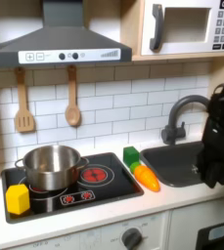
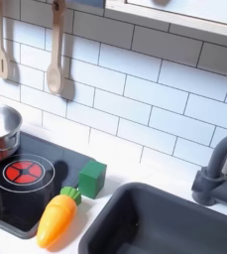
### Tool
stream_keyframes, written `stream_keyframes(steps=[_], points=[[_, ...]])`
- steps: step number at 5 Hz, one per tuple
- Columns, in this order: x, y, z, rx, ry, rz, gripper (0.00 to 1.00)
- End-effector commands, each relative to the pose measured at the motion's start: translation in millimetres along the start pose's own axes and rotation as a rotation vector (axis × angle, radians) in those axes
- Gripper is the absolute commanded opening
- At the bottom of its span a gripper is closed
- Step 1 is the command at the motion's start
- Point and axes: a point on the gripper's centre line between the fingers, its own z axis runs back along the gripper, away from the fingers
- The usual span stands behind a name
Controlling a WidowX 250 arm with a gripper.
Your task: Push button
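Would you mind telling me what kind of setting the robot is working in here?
Most likely a toy play kitchen: a small stovetop with a pot on it, a sink with a faucet, a microwave, and a plastic-looking carrot.
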Motion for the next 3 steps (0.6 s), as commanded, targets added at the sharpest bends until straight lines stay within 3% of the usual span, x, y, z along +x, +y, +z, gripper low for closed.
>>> stream_keyframes(steps=[1,2,3], points=[[38,30.2,3.5,0.036,-0.078,0.070,0.00],[56,40.7,1.9,0.044,-0.096,0.086,0.00],[71,45.6,4.4,0.058,-0.155,0.079,0.00]])
